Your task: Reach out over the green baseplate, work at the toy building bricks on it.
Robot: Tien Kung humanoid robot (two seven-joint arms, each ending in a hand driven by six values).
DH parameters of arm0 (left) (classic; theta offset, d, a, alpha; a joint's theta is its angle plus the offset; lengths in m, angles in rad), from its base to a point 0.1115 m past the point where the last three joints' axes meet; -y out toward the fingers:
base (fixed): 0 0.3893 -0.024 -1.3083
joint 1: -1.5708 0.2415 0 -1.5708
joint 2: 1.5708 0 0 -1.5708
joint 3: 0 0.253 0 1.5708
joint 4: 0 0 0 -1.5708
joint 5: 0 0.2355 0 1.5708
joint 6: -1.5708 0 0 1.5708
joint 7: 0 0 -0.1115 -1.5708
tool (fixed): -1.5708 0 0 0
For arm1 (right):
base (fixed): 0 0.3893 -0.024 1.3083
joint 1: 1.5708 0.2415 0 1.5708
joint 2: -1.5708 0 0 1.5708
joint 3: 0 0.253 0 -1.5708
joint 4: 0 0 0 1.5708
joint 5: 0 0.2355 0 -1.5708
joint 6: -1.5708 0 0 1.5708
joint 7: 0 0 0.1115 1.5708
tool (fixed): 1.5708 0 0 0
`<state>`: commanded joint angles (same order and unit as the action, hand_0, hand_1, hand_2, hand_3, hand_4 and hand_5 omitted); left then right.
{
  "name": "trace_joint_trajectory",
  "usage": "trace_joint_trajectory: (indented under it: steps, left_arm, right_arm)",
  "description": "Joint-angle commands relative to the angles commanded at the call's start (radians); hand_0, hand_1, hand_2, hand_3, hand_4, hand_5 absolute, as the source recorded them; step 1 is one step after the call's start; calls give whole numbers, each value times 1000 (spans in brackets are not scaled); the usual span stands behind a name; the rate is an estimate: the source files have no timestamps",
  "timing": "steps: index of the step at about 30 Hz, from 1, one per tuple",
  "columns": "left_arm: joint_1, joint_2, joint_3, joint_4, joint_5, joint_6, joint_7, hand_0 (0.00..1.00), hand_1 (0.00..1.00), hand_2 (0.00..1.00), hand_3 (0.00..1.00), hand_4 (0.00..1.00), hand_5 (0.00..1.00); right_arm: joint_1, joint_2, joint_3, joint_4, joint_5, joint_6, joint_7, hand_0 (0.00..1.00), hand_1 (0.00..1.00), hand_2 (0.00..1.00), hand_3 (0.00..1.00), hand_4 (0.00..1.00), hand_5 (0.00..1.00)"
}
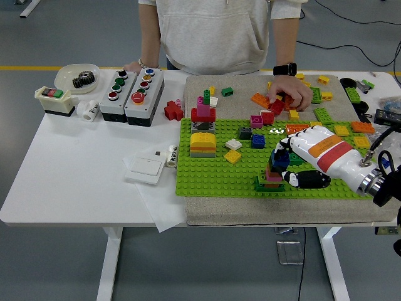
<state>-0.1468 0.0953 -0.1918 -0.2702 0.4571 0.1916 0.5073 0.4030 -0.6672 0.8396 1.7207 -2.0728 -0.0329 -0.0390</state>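
On the worktop (pixel 75 169) at the far left sit a white dish with a gear (pixel 83 79) and two button boxes (pixel 131 88). A white flat switch plate (pixel 145 169) lies just left of the green baseplate (pixel 213 172), which rests on a grey mat (pixel 250 210). On the baseplate stand a yellow-and-orange domed stack (pixel 203 143), a red-and-pink tower (pixel 203 110) and scattered bricks. Toward its right, the right hand (pixel 285 164) has its fingers curled around a small multicoloured brick stack (pixel 274 172). Beyond it, a person's hand (pixel 289 91) rests on loose bricks (pixel 326 95) lying on the mat.
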Motion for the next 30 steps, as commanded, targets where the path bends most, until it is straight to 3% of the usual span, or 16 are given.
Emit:
trace_joint_trajectory:
  steps: [30]
  left_arm:
    - [1,1,-6,-1,10,-6,3,403,543,647,809,852,925]
  right_arm:
    - [-18,4,10,-5,-7,27,-9,461,501,547,523,611,361]
